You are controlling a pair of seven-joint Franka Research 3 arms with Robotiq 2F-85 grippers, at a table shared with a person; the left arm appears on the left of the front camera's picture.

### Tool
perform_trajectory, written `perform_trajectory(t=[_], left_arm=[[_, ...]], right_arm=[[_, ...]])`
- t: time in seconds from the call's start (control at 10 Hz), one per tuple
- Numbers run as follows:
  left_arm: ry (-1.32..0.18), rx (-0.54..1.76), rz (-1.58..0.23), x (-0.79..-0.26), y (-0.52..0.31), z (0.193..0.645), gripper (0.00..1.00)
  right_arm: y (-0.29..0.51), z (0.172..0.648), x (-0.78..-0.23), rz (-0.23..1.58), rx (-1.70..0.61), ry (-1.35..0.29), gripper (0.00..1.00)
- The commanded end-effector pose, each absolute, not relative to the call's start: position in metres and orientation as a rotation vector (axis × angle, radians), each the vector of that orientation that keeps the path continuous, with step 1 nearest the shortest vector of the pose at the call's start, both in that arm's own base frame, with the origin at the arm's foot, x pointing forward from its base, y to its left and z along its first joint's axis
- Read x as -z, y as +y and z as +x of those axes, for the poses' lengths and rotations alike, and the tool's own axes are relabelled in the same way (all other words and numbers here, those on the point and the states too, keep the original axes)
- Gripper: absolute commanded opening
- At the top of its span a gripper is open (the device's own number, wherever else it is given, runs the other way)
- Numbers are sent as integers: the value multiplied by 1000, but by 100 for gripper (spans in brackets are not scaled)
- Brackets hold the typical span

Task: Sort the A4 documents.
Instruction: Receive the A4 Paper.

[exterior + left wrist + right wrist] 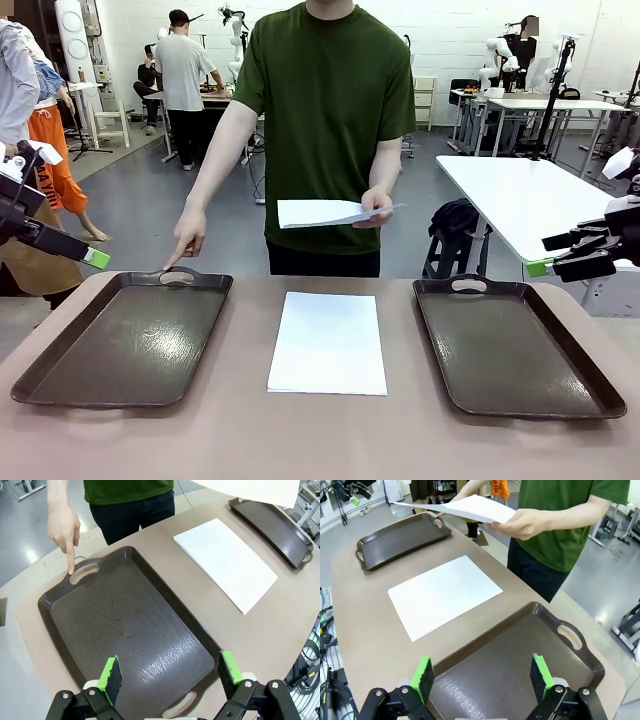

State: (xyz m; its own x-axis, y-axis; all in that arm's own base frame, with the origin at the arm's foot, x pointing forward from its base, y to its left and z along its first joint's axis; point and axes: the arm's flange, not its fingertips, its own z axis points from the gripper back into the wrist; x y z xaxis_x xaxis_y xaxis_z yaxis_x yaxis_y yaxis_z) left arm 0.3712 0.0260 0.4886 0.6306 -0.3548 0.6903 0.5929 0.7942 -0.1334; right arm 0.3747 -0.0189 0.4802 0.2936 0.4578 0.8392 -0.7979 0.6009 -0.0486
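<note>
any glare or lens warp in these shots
left wrist view: white glare patch on the left tray, table edge bowed by the wide lens; front view: mild sheen on the right tray; right wrist view: flat sheet nearly blown white

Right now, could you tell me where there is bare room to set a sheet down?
The left dark brown handled tray and the right tray have bare floors. The tan tabletop is free between each tray and the flat white paper sheet, and along the near edge. Crowded: the left tray's far handle, at a person's pointing hand.
</note>
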Motion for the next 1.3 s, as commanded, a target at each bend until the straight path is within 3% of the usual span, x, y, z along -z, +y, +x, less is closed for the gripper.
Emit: perform_trajectory(t=[0.0, 0.5, 0.8, 1.2], left_arm=[[-707, 571, -382, -488, 29, 371, 100], [-700, 556, -368, -489, 26, 371, 100], [-710, 446, -536, -489, 21, 389, 100], [-681, 467, -526, -483, 24, 388, 100]], right_arm=[[-19, 378, -477, 428, -883, -957, 100], [-19, 378, -477, 428, -883, -957, 100], [-19, 378, -477, 428, -883, -957, 100], [-19, 378, -477, 428, -883, -957, 100]])
